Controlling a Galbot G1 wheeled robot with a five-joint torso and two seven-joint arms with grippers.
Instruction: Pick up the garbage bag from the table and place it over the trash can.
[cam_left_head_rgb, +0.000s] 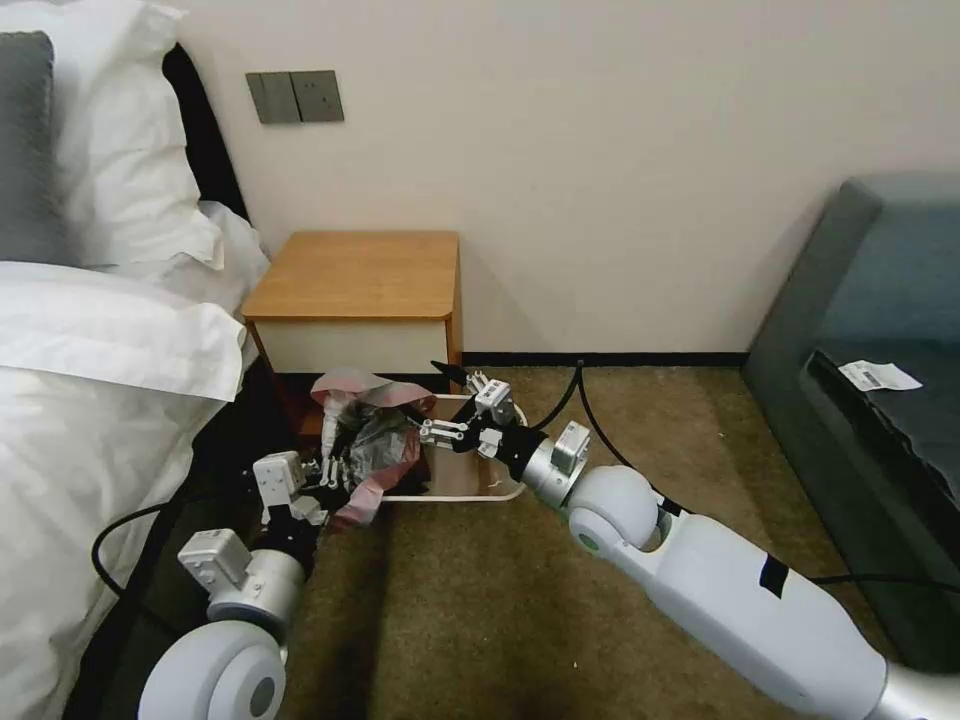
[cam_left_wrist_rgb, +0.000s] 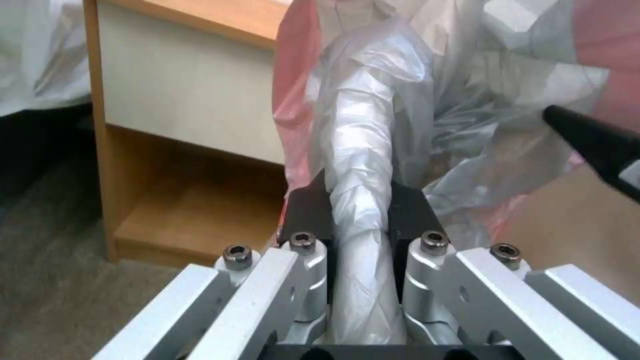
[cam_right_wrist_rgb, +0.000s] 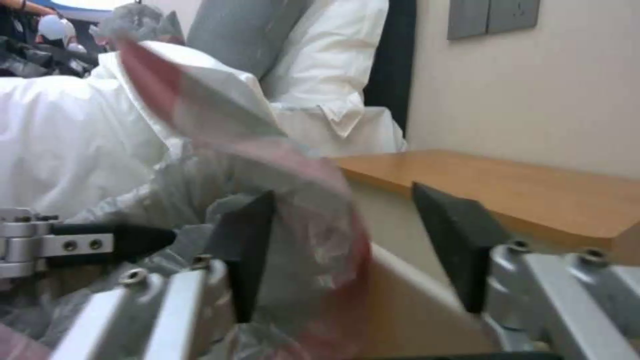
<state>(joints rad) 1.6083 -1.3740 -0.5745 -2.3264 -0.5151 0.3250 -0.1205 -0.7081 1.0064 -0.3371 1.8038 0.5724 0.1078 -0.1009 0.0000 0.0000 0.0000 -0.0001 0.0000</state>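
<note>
The garbage bag, crinkled grey with a pink band, hangs bunched over the left side of the trash can, which stands on the carpet in front of the table. My left gripper is shut on a twisted strand of the bag, pinched between its black pads. My right gripper hovers open above the bin's mouth. Its fingers straddle the bag's pink edge without closing on it. The bin's beige wall lies just below.
A bed with white sheets stands close on the left. A dark sofa is on the right. Black cables trail over the carpet to the right of the bin. Open carpet lies in front of me.
</note>
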